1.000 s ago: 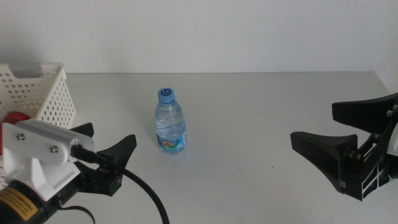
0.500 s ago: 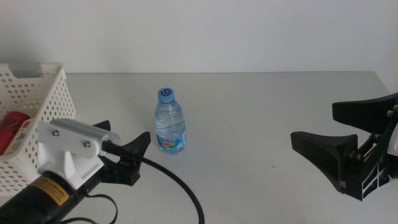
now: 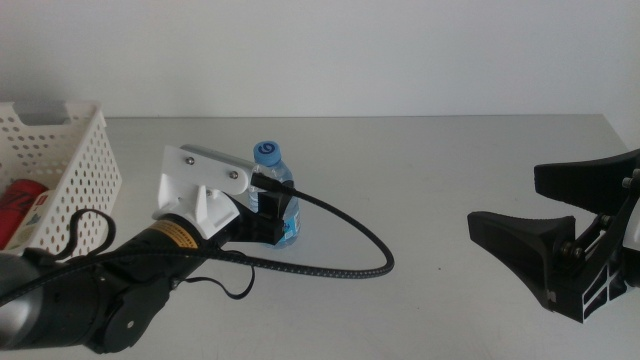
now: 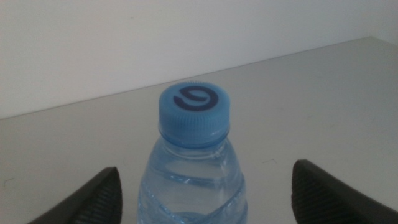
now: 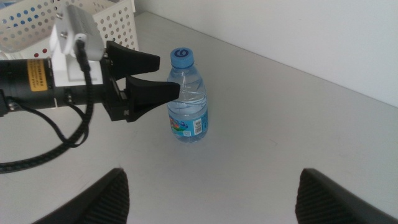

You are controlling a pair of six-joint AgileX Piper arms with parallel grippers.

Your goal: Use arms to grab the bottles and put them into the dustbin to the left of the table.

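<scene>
On the grey table, the left hand spreads around the water bottle.

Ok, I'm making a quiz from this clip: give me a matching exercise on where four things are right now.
Things:
1. water bottle
2. red can
3. left end effector
4. right end effector

Places or states:
A. inside the white basket
B. open, waiting at the table's right side
C. upright on the table
D. open, jaws either side of the bottle

Pairs: 1-C, 2-A, 3-D, 4-B
</scene>
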